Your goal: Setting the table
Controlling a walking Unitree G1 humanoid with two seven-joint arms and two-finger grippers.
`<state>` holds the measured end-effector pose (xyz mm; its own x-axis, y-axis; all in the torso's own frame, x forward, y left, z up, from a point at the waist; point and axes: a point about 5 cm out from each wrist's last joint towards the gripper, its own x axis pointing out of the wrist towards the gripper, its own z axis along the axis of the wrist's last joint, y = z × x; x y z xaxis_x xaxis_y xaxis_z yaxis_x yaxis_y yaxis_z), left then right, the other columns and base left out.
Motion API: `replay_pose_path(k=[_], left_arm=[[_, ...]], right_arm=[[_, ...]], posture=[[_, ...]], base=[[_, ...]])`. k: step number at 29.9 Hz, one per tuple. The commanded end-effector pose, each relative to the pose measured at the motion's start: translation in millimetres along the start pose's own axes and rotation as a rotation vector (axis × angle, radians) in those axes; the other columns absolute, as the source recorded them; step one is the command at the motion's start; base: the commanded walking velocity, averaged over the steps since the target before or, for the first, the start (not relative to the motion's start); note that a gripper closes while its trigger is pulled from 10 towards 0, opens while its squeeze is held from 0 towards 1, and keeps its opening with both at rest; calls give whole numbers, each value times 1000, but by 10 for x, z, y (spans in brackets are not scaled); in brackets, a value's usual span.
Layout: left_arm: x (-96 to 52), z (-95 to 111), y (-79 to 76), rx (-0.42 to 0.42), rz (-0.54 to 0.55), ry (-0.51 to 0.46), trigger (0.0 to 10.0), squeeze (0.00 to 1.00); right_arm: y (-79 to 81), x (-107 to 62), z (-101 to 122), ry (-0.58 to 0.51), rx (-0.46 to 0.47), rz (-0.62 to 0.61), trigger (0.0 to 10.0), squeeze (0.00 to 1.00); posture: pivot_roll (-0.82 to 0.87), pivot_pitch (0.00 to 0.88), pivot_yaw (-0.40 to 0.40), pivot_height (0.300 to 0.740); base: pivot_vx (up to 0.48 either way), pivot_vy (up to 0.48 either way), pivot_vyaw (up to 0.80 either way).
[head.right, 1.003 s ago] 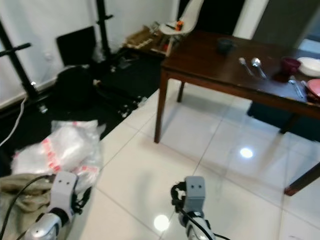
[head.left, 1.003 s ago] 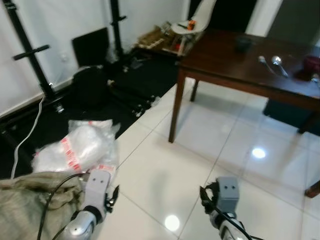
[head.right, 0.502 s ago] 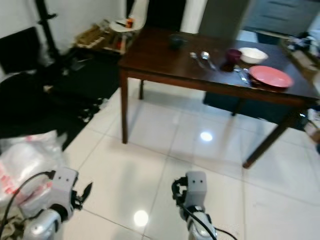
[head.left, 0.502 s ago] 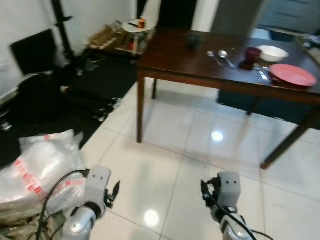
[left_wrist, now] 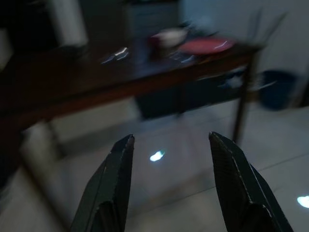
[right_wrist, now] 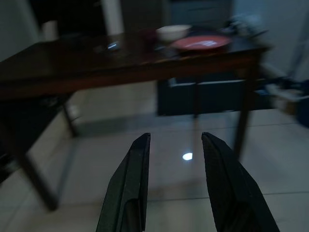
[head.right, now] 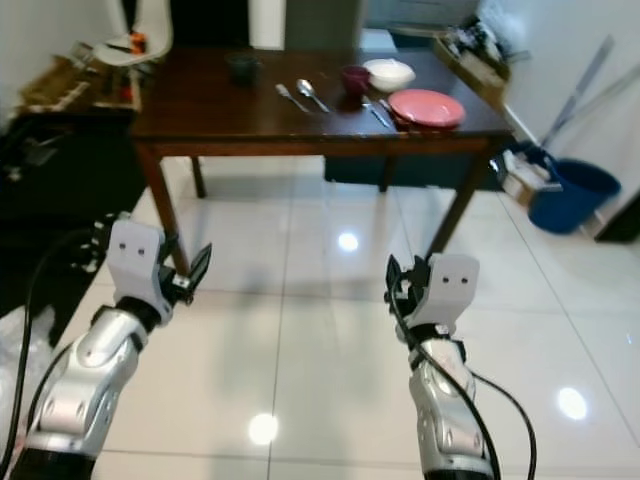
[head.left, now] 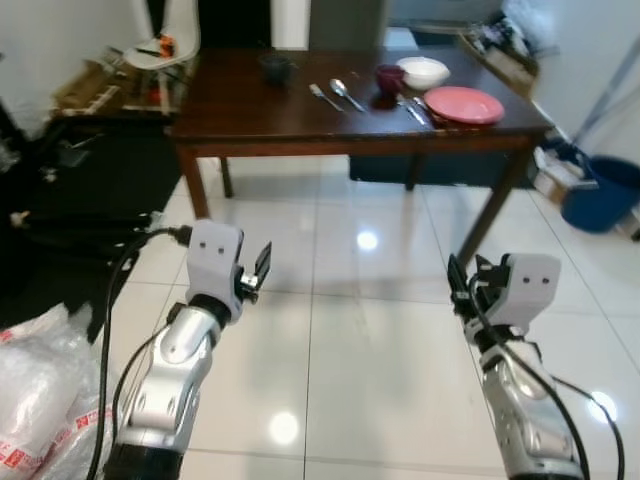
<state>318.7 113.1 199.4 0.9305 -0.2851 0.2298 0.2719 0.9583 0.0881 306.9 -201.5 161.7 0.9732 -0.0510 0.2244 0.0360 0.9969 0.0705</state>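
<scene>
A dark wooden table (head.left: 240,115) stands ahead across the white tile floor. On it lie a pink plate (head.left: 464,105), a white bowl (head.left: 423,72), a dark red cup (head.left: 389,78), a dark bowl (head.left: 277,68), and a fork (head.left: 322,96) beside a spoon (head.left: 346,93). More cutlery (head.left: 412,108) rests by the plate. My left gripper (left_wrist: 169,188) and right gripper (right_wrist: 172,181) are both open and empty, held out above the floor well short of the table, pointing toward it.
A white chair (head.left: 165,35) with small items stands at the table's far left corner. Dark gear and cables (head.left: 70,200) cover the floor on the left, with a plastic bag (head.left: 35,390) near me. A blue bucket (head.left: 598,190) sits at right.
The camera has swung right, so the table now sits straight ahead and the whole tabletop shows. Both arms have risen higher into view.
</scene>
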Motion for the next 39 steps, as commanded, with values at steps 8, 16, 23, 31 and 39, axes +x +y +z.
replay_pose_path(k=[8, 16, 23, 31, 39], left_arm=[[5, 211, -133, 79, 12, -93, 10000, 31], [-17, 218, -197, 73, -4, -86, 10000, 31], [-23, 202, -200, 73, 0, -80, 10000, 27], [-36, 170, -179, 68, 31, -56, 10000, 27], [-70, 149, -182, 69, 33, -48, 10000, 27]], right_arm=[[200, -51, 110, -28, 84, 55, 10000, 0], [247, -42, 110, -8, 81, 76, 10000, 0], [222, -55, 91, 7, 68, 65, 10000, 0], [203, -48, 86, 23, 49, 52, 10000, 0], [219, -36, 93, 23, 40, 57, 10000, 0]], posture=[[-76, 35, 81, 740], [-75, 34, 78, 740], [-76, 37, 78, 740], [-73, 40, 77, 740], [-68, 42, 75, 740]], base=[[232, 0, -369], [465, 0, 0], [466, 0, 0], [471, 0, 80], [469, 0, 776]])
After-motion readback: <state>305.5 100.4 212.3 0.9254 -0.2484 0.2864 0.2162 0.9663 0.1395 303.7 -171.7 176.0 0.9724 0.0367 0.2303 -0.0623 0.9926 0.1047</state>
